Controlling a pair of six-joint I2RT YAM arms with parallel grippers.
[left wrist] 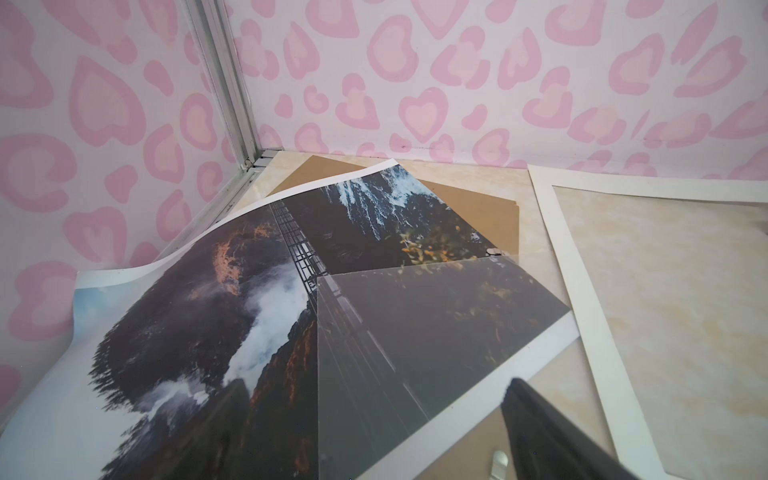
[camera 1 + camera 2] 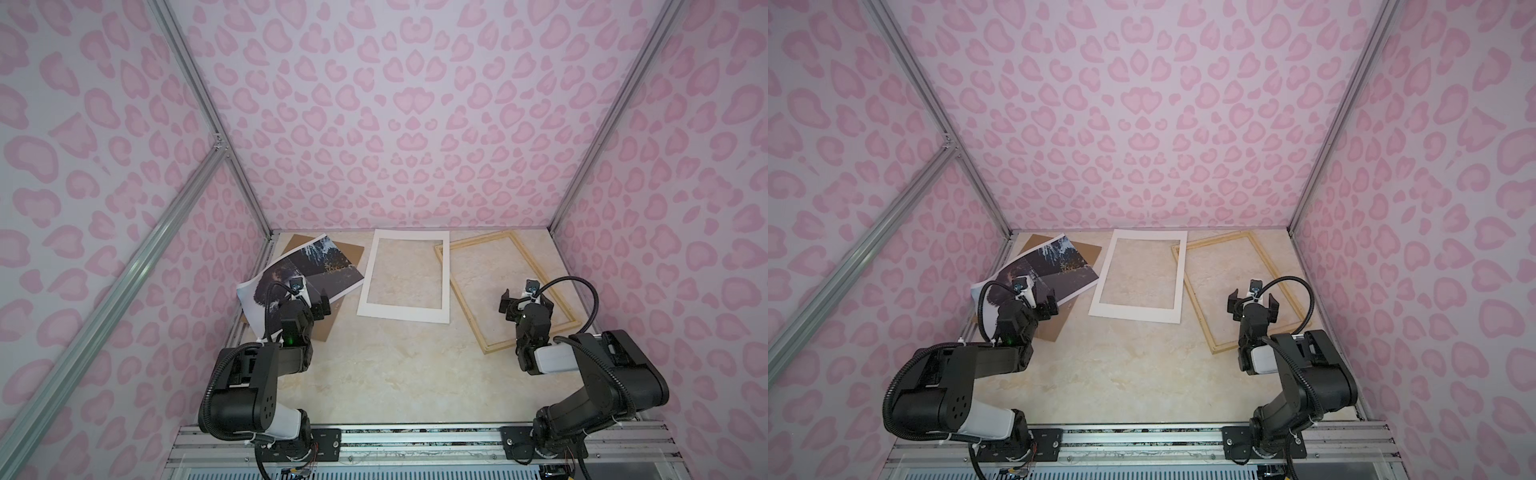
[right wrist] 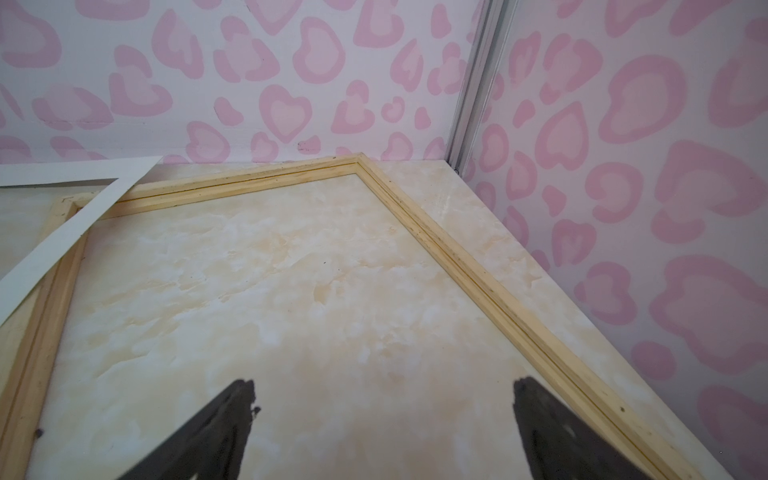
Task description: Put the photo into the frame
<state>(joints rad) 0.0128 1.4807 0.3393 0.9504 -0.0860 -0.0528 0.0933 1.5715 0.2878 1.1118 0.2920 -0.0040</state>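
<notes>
We take this for robotics lab cell, not home or shop. We see work booth closed on three sides: panel walls (image 2: 415,124) in pink heart print, held by bare aluminium profile posts (image 2: 208,104) plus diagonal brace (image 2: 133,270). Table (image 2: 395,374) wears marble-look sheet and fills booth floor. Along table's near edge we see slotted metal rail (image 2: 415,440), with two black robot arms (image 2: 249,386) bolted on via black mounting plates (image 2: 326,442).
</notes>
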